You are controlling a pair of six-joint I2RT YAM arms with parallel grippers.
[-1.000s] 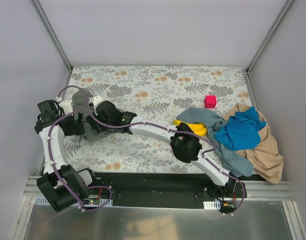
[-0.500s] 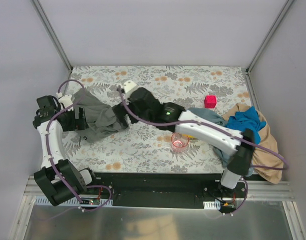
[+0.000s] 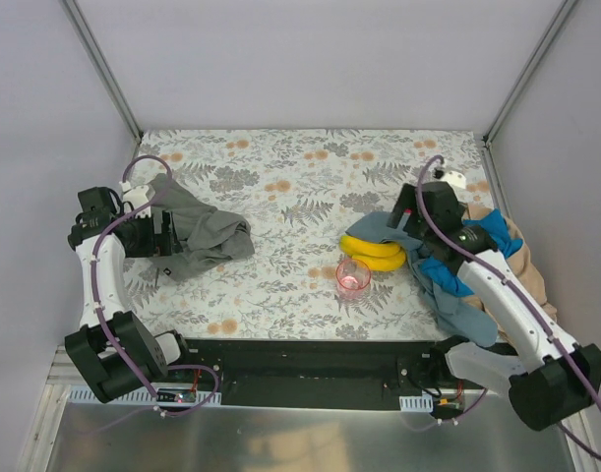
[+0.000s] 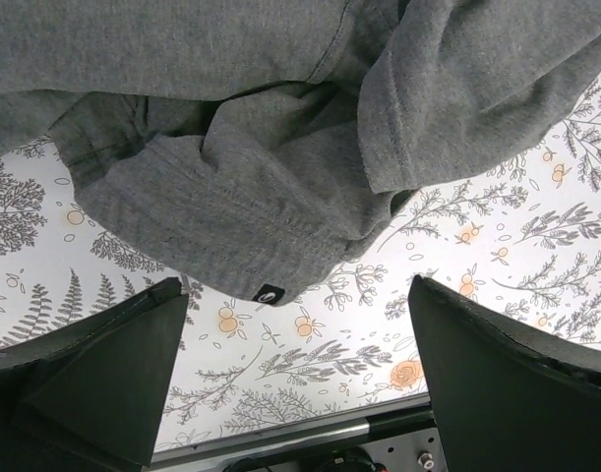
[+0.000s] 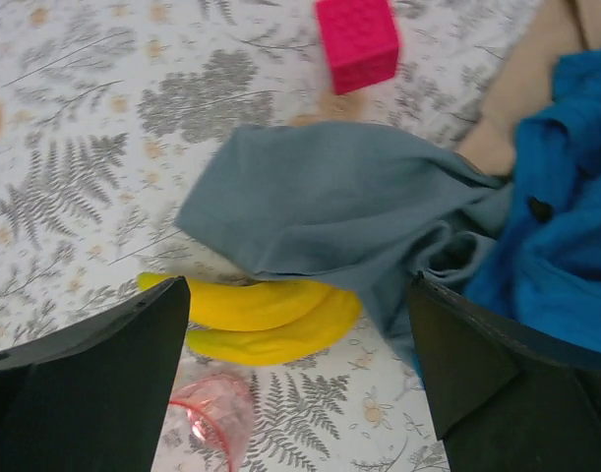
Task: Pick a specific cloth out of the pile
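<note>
The cloth [image 3: 202,232], dark grey-green and crumpled, lies on the table's left side, apart from the pile [image 3: 497,270] of bright blue, tan and slate cloths at the right. My left gripper [image 3: 160,236] sits at the cloth's left edge. In the left wrist view the cloth [image 4: 251,147] spreads just beyond that gripper [image 4: 300,393], which is open with only tabletop between its fingers. My right gripper [image 3: 410,221] hovers at the pile's left edge. It stands open [image 5: 300,393] above the slate cloth [image 5: 349,206] and holds nothing.
A yellow banana bunch [image 3: 374,254] lies half under the slate cloth, with a pink cup [image 3: 354,276] just in front of it. A magenta cube [image 5: 357,41] stands behind the pile's left edge. The tan cloth [image 3: 529,285] hangs over the right table edge.
My right arm has swung from the left side back across the table to the pile, its jaws opening wide. The cloth has settled crumpled by the left gripper.
</note>
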